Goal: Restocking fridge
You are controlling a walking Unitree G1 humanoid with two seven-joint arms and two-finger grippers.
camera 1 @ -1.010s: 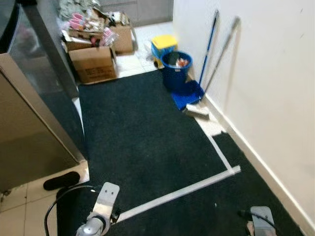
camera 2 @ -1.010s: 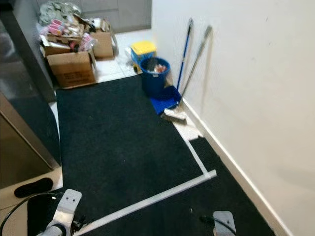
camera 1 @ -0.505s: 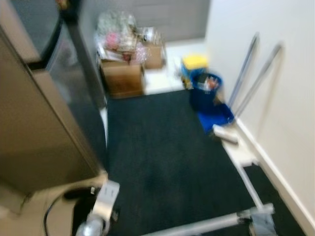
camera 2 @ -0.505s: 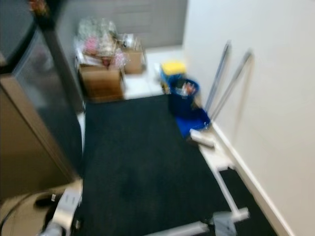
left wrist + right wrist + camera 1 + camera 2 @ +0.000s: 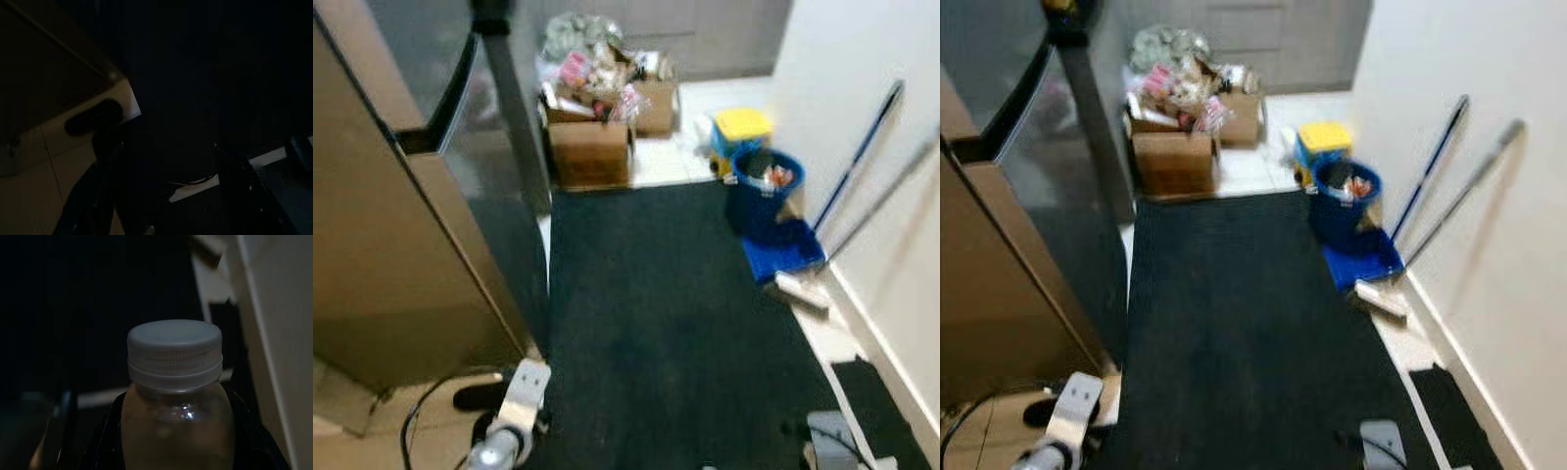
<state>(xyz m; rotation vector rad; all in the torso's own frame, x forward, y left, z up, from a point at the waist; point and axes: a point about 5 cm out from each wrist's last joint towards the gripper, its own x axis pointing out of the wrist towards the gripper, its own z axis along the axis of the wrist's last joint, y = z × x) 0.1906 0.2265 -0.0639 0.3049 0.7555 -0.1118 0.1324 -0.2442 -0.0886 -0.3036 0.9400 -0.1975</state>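
Right wrist view dark: right end effector [image 5: 173, 440] grips white-capped bottle [image 5: 174, 396]; left end effector state unclear.

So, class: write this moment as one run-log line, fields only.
phase: walking to fridge | right gripper: shut on white-capped bottle | left gripper: idle, low | ahead: black mat, cardboard boxes, blue bucket

Both head views are softly blurred but evenly lit; both wrist views are very dark.
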